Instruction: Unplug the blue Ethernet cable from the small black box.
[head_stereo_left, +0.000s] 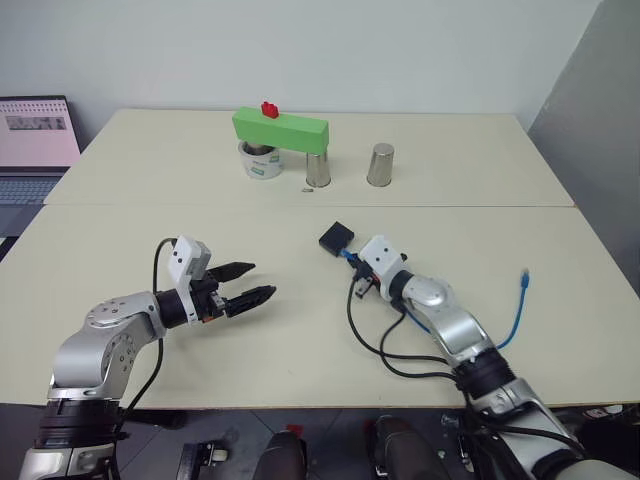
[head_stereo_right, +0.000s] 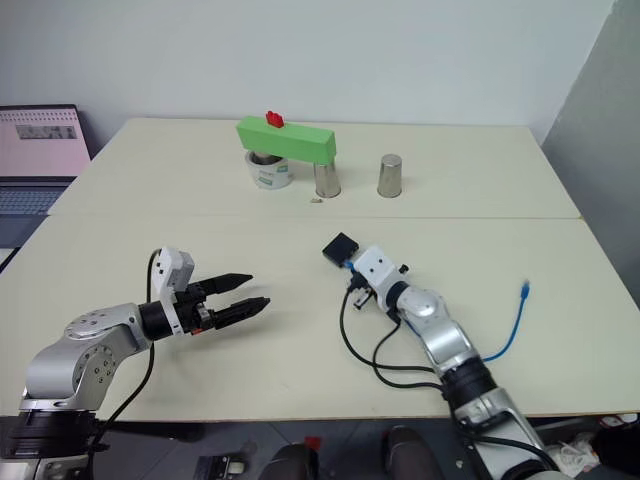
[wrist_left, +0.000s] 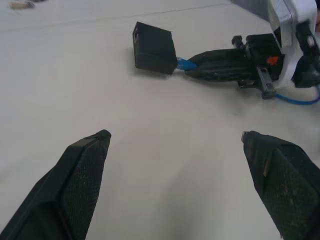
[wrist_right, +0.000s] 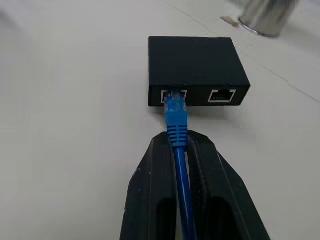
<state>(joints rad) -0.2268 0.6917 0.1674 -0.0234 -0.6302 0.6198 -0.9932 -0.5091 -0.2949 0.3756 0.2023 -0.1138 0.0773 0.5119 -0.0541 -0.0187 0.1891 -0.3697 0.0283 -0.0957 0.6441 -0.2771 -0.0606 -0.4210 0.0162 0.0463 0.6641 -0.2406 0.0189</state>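
Plugged into one of two ports on the small black box (wrist_right: 197, 70): the blue Ethernet cable (wrist_right: 176, 122), its plug still seated. Box flat on the cream table (head_stereo_left: 300, 330), near the middle, this side of the seam. Clamped on the cord just behind the plug boot: right gripper (wrist_right: 182, 150), fingers pressed together around it. Cord trailing back along the right arm, free end lying near the table's right edge. Well apart to the left, touching nothing: left gripper (head_stereo_left: 250, 283), fingers (wrist_left: 75, 175) spread wide.

silver arms, white wrist housings, black ribbed fingers (wrist_left: 75, 180), looping black cables.
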